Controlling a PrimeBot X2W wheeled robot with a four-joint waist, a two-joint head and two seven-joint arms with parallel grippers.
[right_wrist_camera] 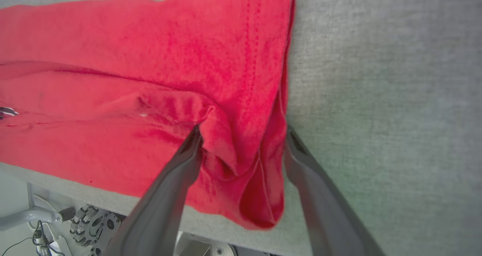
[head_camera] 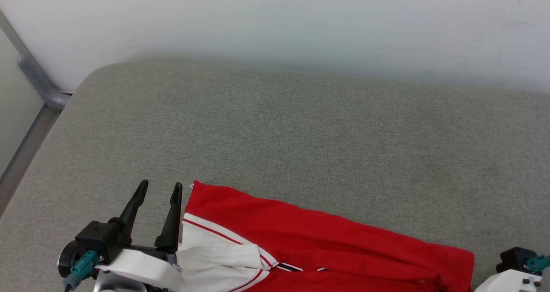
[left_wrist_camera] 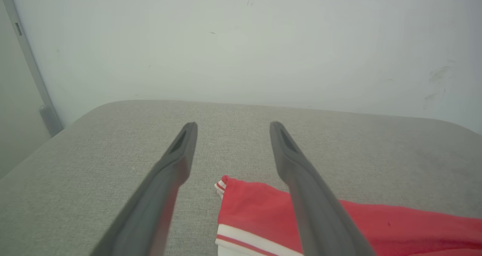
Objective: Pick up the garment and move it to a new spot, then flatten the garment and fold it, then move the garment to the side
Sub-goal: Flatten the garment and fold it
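Found the garment [head_camera: 322, 236] lying folded into a long red band along the near edge of the grey cushion [head_camera: 300, 133], with a white sleeve and its red-striped trim bunched at the end toward the cushion's left side. Saw the left gripper [head_camera: 160, 184] held low over the cushion's near-left part, the forearm reaching in across the near edge and both dark fingers pointing toward the cushion's far edge and the pale wall [head_camera: 275, 21] behind it. Read it as released: jaws spread wide, grasping nothing, with the garment's sleeve-end corner just beside the inner finger. Could not tell whether that finger touched the cloth. Saw the right gripper [right_wrist_camera: 243, 131] over the cushion's near-right part, aimed steeply down at it, fingers parted wide and straddling a puckered fold at the garment's hemmed end. Noted one fingertip against the pucker and the other at the garment's outer edge, with the cloth loose, not pinched. Noted that corner lying just short of the cushion's near edge.
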